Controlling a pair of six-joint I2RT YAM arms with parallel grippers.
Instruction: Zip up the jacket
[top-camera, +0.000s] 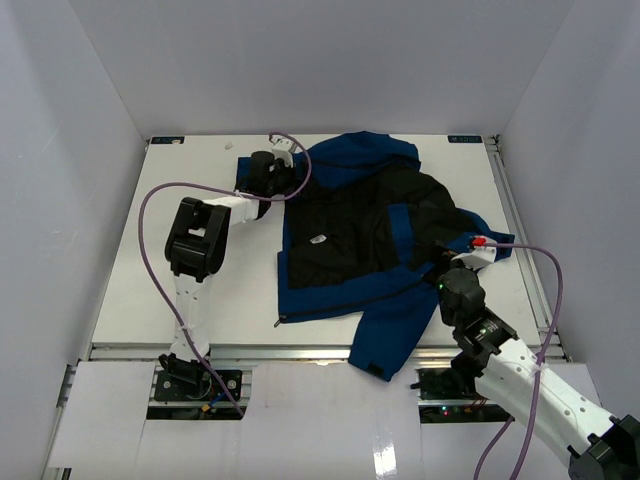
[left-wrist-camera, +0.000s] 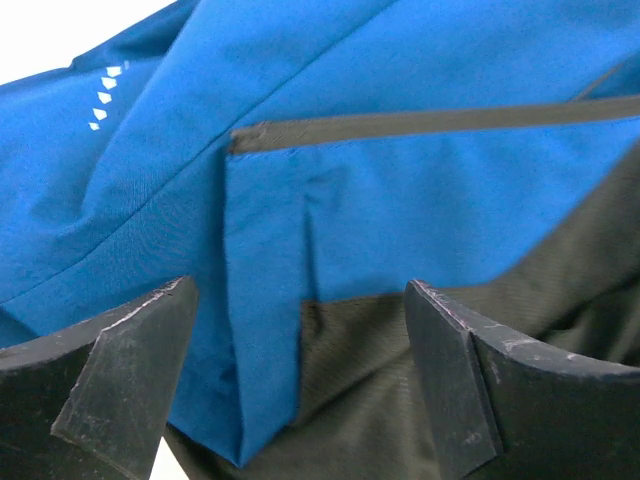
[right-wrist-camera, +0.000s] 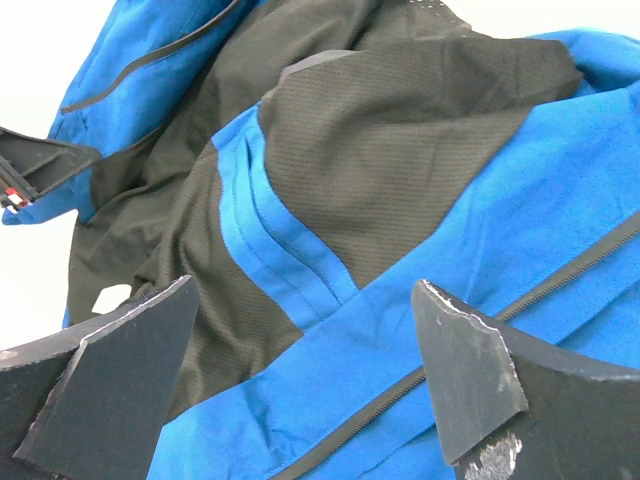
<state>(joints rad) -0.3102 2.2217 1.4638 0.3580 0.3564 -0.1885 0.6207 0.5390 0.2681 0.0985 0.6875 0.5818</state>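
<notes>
The top camera looks down from above the near edge over the whole surface (top-camera: 245, 290), while each wrist camera peers very close past the left fingers (left-wrist-camera: 120, 385) or right fingers (right-wrist-camera: 470, 370) at the jacket (top-camera: 350, 230), which all three views share.

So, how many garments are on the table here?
1. A royal-blue jacket with black lining lies open across the table's middle and right, a sleeve reaching the near edge. Its folds could hide something smaller.

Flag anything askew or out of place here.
The jacket lies crumpled and unzipped, spread open with its black lining facing up. One blue end hangs over the near edge of the table.
</notes>
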